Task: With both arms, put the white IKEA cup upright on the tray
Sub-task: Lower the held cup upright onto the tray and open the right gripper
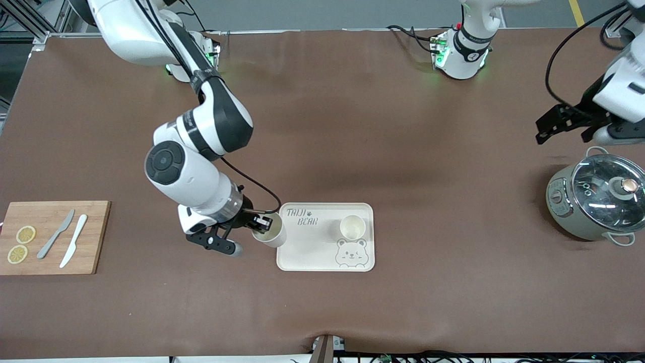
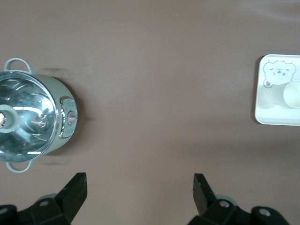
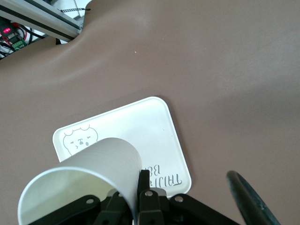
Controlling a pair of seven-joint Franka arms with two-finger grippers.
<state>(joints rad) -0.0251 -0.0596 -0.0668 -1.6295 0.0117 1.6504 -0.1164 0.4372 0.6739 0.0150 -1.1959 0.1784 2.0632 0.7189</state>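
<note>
The right gripper (image 1: 260, 225) is closed on the rim of a white cup (image 1: 270, 230), one finger inside the mouth and one outside, and it holds the cup over the edge of the flat cream rectangular tray (image 1: 312, 252) with grey lettering and a bear face, at the tray's end toward the right arm. The cup looks tilted, with its mouth leaning toward the gripper; its base does not touch the tray yet. A second white cup (image 1: 352, 227) stands upright on the tray, just above the bear drawing. The left gripper (image 1: 567, 125) moves with its jaws wide and empty, above the brown table near a grey pot with a glass lid (image 1: 594, 199) at the left arm's end. I judge that the step in hand is the placing of the held cup. The next move calls for bringing the cup fully over the tray surface, making it upright, lowering it until the base sits flat, and only then opening the fingers, well apart from the second cup.
</note>
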